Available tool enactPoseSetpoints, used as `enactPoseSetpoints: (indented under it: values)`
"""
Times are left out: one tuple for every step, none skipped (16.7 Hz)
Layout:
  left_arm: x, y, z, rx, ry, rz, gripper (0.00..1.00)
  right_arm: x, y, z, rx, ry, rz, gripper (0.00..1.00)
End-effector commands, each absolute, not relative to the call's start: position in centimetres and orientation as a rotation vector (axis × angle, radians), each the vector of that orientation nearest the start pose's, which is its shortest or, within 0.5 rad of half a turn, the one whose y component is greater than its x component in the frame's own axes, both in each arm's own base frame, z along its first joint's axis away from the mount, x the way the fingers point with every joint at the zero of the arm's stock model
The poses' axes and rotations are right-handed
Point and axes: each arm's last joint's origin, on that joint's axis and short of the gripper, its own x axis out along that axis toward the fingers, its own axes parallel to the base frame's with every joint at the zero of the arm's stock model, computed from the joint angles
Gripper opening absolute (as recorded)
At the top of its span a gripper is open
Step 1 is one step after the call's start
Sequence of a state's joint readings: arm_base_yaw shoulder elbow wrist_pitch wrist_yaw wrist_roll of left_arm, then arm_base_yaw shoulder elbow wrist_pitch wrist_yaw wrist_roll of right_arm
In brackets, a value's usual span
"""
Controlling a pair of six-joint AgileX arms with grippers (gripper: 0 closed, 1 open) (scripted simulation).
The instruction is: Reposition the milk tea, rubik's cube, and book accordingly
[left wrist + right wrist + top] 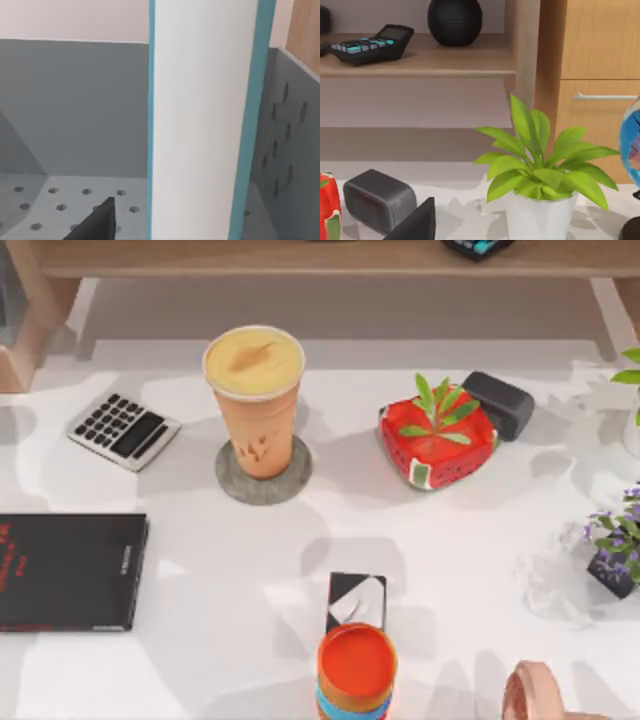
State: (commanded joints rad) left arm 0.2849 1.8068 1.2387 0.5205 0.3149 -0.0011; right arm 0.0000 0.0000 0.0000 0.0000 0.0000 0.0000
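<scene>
In the left wrist view the book (200, 120) stands upright, a broad white band of page edges framed by thin teal cover lines, inside a grey perforated bin (75, 115) whose dotted floor and side wall show around it; a wooden panel rises at the upper right of that frame. One dark finger (97, 222) of the left end effector shows at the lower edge just beside the book, but I cannot tell whether it is gripping the book or has let go. My judgement is that the step in hand is seating the book in the bin, and doing it well means keeping it vertical, letting its lower edge rest on the floor before opening, then withdrawing straight up so the cover is not dragged over. The milk tea (254, 400) sits on a round grey coaster (264, 472) at upper centre of the top view, full to its creamy top. The red watermelon-patterned pot (436, 445) to its right holds a green sprig, with a dark box (499, 403) just behind it. In the right wrist view a white pot (540, 215) holds a leafy plant, and one dark finger (415, 222) sits at the lower edge; its state I cannot tell. A flat black book (70, 570) lies at the left of the surface (200, 570).
</scene>
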Motion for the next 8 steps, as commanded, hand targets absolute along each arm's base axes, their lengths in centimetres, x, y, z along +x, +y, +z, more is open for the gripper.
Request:
enactPoseSetpoints:
  values:
    - [41.8,11.9,26.3,-0.027,0.032,-0.012,1.00,10.6,-0.1,16.0,0.000,0.000,0.000,1.00]
    - [42.6,12.4,25.7,-0.025,0.022,-0.014,1.00,10.6,-0.1,16.0,0.000,0.000,0.000,1.00]
    - [43.2,12.7,25.2,-0.023,0.014,-0.016,1.00,10.6,-0.1,16.0,0.000,0.000,0.000,1.00]
    - [43.6,12.9,24.9,-0.021,0.008,-0.017,1.00,10.6,-0.1,16.0,0.000,0.000,0.000,1.00]
    - [43.8,13.0,24.8,-0.020,0.005,-0.017,1.00,10.6,-0.1,16.0,0.000,0.000,0.000,1.00]
    - [43.8,13.0,24.8,-0.020,0.005,-0.017,1.00,10.6,-0.1,16.0,0.000,0.000,0.000,1.00]
    - [43.8,13.0,24.8,-0.020,0.005,-0.017,1.00,10.6,-0.1,16.0,0.000,0.000,0.000,1.00]
    - [43.8,13.0,24.8,-0.020,0.005,-0.017,1.00,10.6,-0.1,16.0,0.000,0.000,0.000,1.00]
